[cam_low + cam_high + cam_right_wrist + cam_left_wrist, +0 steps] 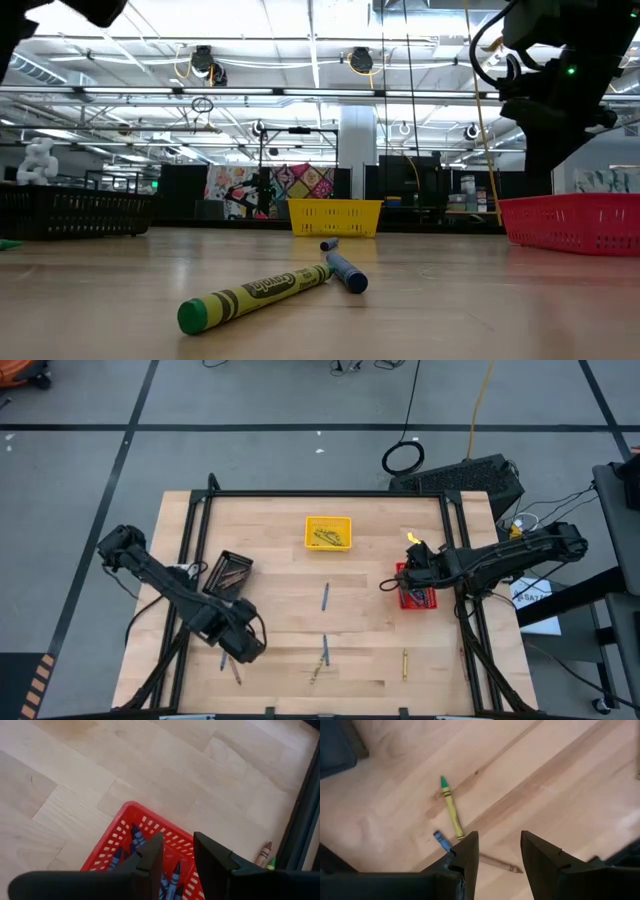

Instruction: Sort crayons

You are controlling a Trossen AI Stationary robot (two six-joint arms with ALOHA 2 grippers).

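Pale butcher-block table [290,590] inside a black frame, grey floor around. Thin paper-wrapped crayons scattered over it: a blue crayon [325,596] mid-table, another blue-and-olive pair [322,657] nearer the front edge, a yellow crayon [404,662] to their right, a green-tipped yellow crayon [449,806], a short blue one [441,840] and a brown one [495,862] under the left gripper [497,851]. More sorted into the yellow tray [328,532], black tray [228,572] and red tray [112,852]. Left gripper low over the front-left cluster, fingers parted, holding nothing. Right gripper [176,851] above the red tray of blue crayons, fingers narrowly apart, empty.
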